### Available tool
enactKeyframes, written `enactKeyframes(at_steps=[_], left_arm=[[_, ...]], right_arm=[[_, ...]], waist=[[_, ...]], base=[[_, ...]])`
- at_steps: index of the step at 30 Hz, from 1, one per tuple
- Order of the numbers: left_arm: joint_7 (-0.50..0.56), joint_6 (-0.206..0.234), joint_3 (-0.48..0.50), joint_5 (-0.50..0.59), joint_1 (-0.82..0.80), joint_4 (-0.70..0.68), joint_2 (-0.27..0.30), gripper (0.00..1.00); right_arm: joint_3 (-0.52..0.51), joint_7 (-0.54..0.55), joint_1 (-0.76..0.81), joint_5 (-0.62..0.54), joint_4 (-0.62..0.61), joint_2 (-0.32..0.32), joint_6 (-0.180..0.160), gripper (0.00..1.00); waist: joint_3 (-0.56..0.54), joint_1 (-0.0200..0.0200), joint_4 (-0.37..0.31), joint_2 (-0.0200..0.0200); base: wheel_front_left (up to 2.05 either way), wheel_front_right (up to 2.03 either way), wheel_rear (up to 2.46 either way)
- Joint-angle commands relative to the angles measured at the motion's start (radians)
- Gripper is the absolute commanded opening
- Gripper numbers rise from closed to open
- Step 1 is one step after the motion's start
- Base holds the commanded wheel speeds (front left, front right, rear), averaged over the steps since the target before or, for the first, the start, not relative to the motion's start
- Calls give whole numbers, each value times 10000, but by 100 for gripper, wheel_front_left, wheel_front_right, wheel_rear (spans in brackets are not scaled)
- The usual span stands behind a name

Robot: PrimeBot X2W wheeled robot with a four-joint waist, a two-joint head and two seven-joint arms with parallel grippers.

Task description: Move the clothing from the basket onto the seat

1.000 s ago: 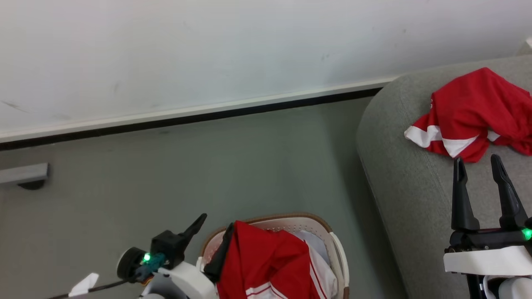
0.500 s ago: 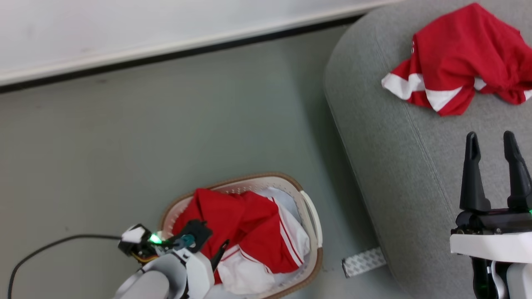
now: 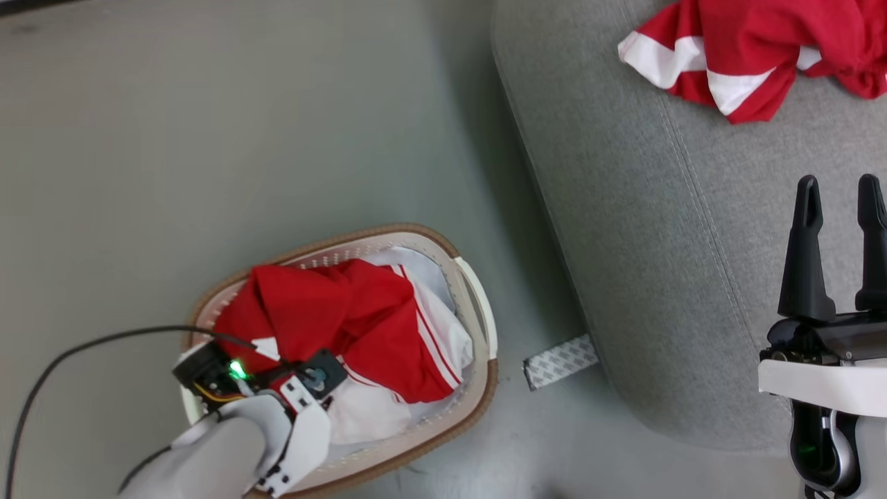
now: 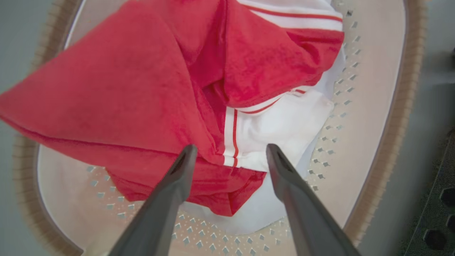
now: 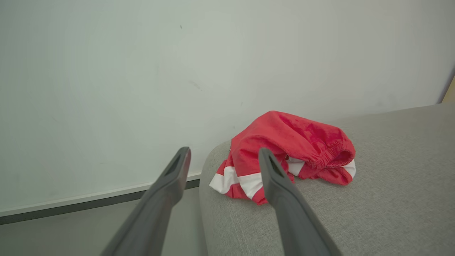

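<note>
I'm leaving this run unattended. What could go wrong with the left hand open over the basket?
The clothing in the basket is bunched, red over white: the open left hand might lift two pieces or a fold that slips. Its fingers could catch the perforated wall and drag the basket. The black cable crossing the rim might snag.
</note>
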Motion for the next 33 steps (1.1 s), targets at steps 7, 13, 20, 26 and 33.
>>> enactKeyframes(at_steps=[7,13,20,26,33], left_arm=[[430,12,-335,-99,-701,685,391,100],[893,12,-479,-124,-1109,1214,560,100],[1011,12,-801,48,-1428,1744,660,100],[1151,12,-1182,115,-1702,2272,464,100],[822,11,-1493,-164,-1891,2688,203,0]], right_arm=[[243,-28,-313,442,-208,-12,-20,100],[504,-28,-380,718,-315,-11,-20,100],[531,-28,-152,868,-492,-11,-20,100],[406,-26,7,945,-619,-11,-19,100],[340,-28,164,954,-736,-11,-20,100]], waist=[[906,-3,-664,0],[1300,-3,-1065,0],[1533,-3,-1297,0],[1688,-3,-1290,0],[1779,-3,-1268,0]], base=[[0,0,0],[0,0,0],[0,0,0],[0,0,0],[3,3,3]])
